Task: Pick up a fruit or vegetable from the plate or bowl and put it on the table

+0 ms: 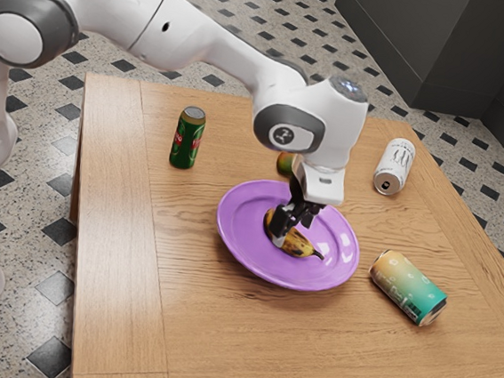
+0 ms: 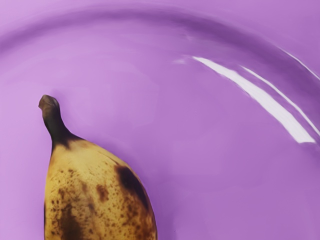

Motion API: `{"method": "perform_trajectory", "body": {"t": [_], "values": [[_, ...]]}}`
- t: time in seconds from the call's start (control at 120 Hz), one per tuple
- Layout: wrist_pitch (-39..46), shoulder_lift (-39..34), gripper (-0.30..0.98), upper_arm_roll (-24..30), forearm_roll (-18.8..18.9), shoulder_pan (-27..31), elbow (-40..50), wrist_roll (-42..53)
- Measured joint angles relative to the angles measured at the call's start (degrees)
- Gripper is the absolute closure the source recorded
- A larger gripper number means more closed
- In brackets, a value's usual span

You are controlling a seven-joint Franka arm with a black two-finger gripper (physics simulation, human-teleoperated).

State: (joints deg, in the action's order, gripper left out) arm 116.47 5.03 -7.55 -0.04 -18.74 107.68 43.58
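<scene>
Grasp step in hand, prob. End effector (image 1: 290,232) low at banana (image 1: 297,244), which lies on purple plate (image 1: 334,267). Can't tell how far open, or if banana held. Next: secure grip, lift clear of rim, set on bench (image 1: 229,339) w/ gentle release.

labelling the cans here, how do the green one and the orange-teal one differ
The green can stands upright; the orange-teal can lies on its side. The green can has red markings, while the orange-teal can fades from one colour to the other. Both rest on the table.
</scene>
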Motion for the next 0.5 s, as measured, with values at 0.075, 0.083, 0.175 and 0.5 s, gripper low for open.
{"method": "perform_trajectory", "body": {"t": [0.075,0.083,0.175,0.5], "values": [[0.3,0.4,0.00,0.0,0.0,0.4,0.0,0.6],[0.3,0.4,0.00,0.0,0.0,0.5,0.0,0.7],[0.6,0.5,0.00,-0.1,0.0,1.0,0.0,1.3],[1.4,1.8,0.00,-1.7,-1.3,1.2,0.3,3.3]]}}
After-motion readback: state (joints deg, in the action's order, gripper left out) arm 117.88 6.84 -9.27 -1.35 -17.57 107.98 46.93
